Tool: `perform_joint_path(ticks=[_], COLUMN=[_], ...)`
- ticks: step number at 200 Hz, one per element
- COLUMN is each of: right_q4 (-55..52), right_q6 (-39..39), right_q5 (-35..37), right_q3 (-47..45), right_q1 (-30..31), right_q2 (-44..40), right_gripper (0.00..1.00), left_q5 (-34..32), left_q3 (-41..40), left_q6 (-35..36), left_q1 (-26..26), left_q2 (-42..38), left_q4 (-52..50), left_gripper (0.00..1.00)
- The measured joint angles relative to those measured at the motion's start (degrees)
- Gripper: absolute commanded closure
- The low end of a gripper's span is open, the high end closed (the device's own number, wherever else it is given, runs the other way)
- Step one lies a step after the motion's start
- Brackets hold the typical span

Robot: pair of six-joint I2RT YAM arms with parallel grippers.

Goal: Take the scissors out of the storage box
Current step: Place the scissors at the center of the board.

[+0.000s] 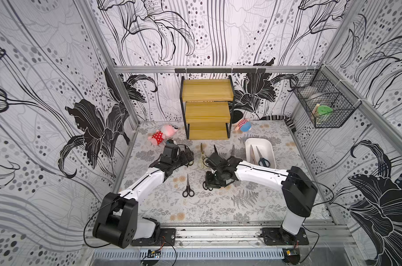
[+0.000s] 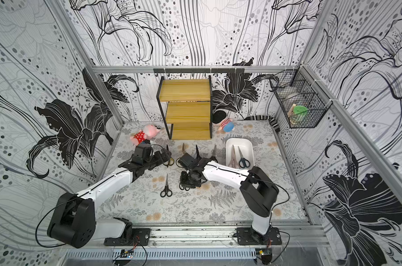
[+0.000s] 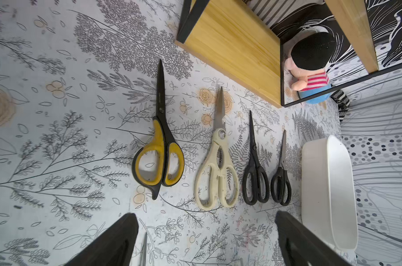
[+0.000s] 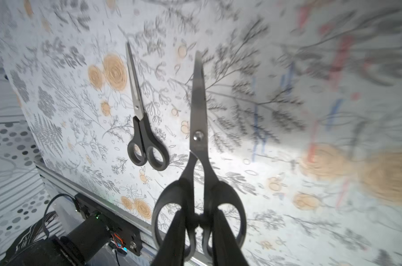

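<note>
In both top views the white storage box [image 1: 264,144] [image 2: 239,139] sits at the right with two scissors inside, one dark blue-handled [image 1: 264,162] and one paler [image 2: 232,159]. My right gripper [image 4: 199,221] is shut on the handles of black scissors [image 4: 198,129], held over the table's middle [image 1: 208,185]. Beside it a black pair [image 1: 188,188] [image 4: 142,129] lies flat. My left gripper [image 3: 204,215] hangs open above a row on the table: yellow-black scissors [image 3: 159,147], a cream pair [image 3: 218,165] and two black pairs [image 3: 254,170] [image 3: 282,177], with the box [image 3: 329,195] alongside.
A wooden step shelf [image 1: 207,108] stands at the back centre. A pink plush toy [image 1: 163,134] lies left of it and a striped one [image 1: 243,125] right of it. A black wire basket [image 1: 324,103] hangs on the right wall.
</note>
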Motion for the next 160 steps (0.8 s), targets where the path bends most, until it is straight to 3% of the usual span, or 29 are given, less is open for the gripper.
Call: perform_joint_path(ticks=[75,160], right_q4=[-0.68,-2.45], right_q6=[4.07,5.38], right_q5=[1.99,7.32], right_q3=[4.0,4.52], right_q1=[0.66,1.38], right_q2=[5.46,8.41], right_gripper=[1.0,0.98], left_q5=[-2.69,-2.86], left_q3=[-2.23,-3.19], left_q6=[-0.02,-0.04], left_q1=[0.02,0.0], left_q2=[-8.9,-9.9], left_q4=[-1.57,-2.43], left_gripper=[0.02,0.02])
